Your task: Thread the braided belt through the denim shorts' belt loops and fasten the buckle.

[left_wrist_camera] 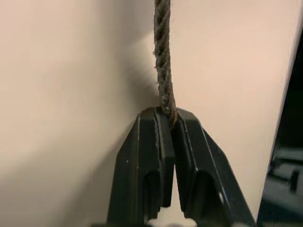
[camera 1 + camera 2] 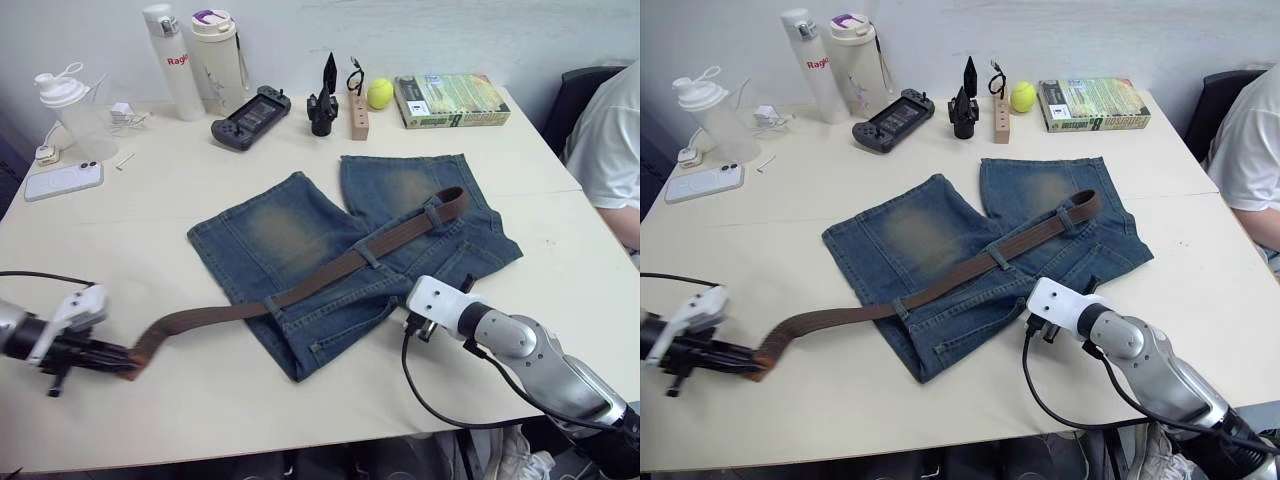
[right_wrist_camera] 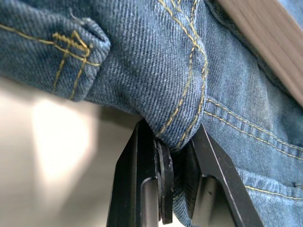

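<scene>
Evidently limp, the braided belt (image 2: pixel 330 275) suits end-gripping, left gripper (image 1: pixel 169 124) clamping it while right gripper (image 3: pixel 177 142) pinches the denim shorts (image 3: pixel 156 71) (soft).

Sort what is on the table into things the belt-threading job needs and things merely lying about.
Needed: braided belt, denim shorts, belt loops, left gripper, right gripper.

Lying about: phone, game controller, tennis ball, book, two bottles.
</scene>
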